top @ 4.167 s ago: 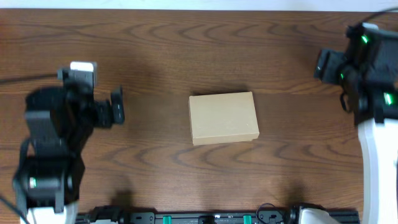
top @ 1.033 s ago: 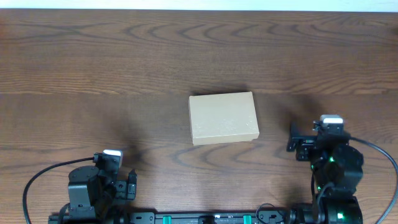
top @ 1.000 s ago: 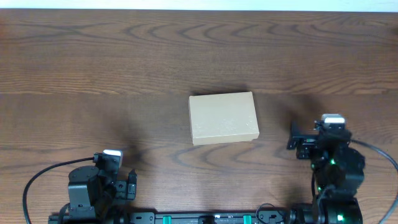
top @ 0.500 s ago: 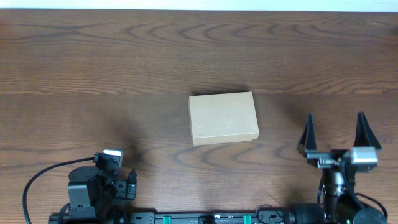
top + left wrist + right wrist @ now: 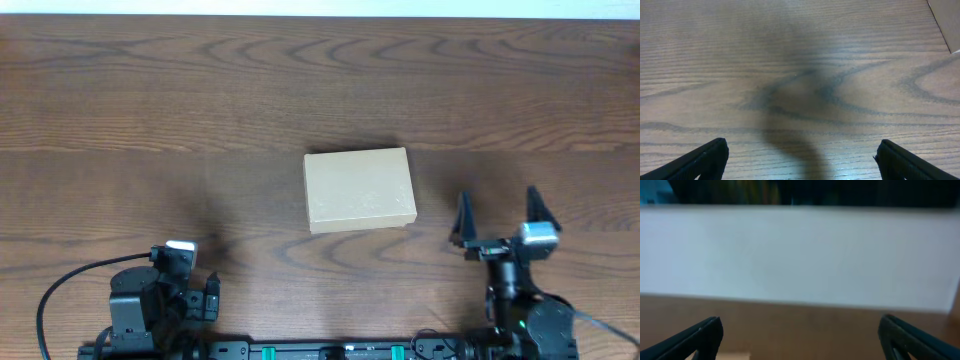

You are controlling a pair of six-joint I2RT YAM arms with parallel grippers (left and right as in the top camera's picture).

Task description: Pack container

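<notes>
Shifted toward nine o'clock, right gripper (image 5: pixel 498 212) gapes wide at four o'clock of the closed container (image 5: pixel 359 190); left gripper (image 5: pixel 800 148), eight o'clock, wide too.

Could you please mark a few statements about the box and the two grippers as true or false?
1. The cardboard box has its lid shut. True.
2. The right gripper is clamped on the box. False: it is open, holds nothing, and is apart from the box, off to its right.
3. The left gripper is open. True.
4. The box sits at the far edge of the table. False: it sits near the middle.
</notes>
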